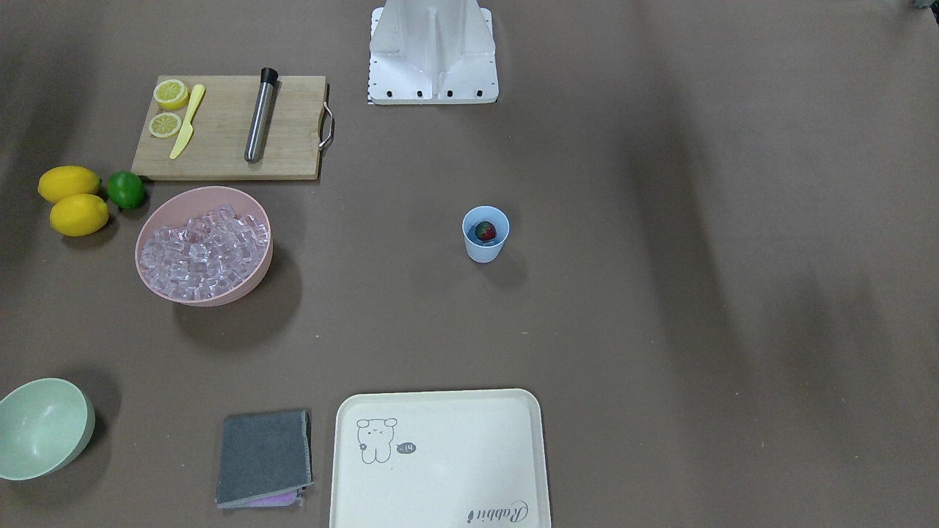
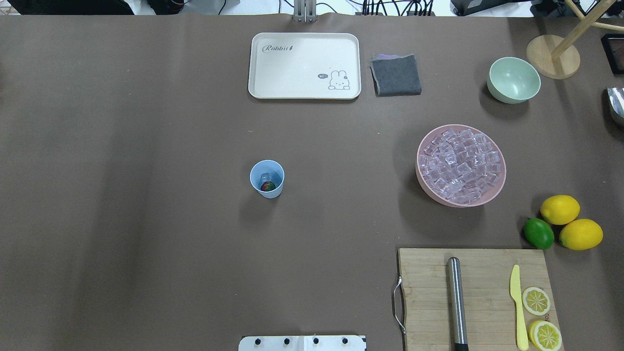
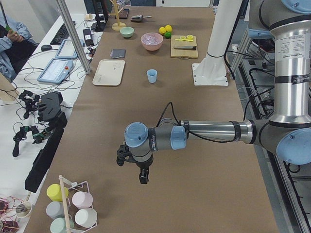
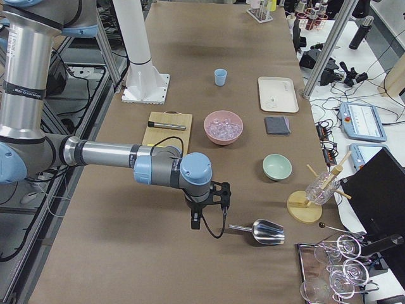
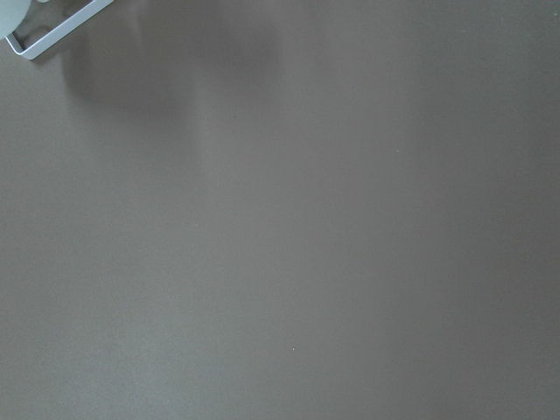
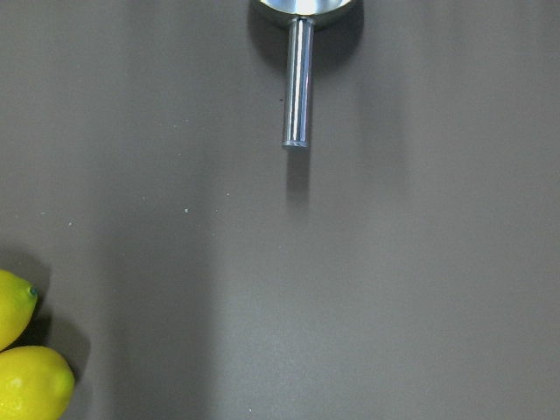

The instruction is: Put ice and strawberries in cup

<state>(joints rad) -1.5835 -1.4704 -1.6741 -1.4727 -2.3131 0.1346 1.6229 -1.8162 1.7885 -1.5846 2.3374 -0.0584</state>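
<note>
Blue cup (image 2: 274,192) holding red strawberry (image 2: 267,185), clear ice (image 2: 264,176), left claw (image 3: 143,177), right claw (image 4: 195,223), aperture unclear.

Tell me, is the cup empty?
Not empty: the upright cup holds a strawberry and what looks like one ice cube.

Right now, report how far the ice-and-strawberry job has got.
Done, it seems: the strawberry lies in the cup with at least one ice cube. In hand: nothing; the left gripper and right gripper hang far from it, and the scoop lies on the table. Left: perhaps more ice from the pink bowl.
</note>
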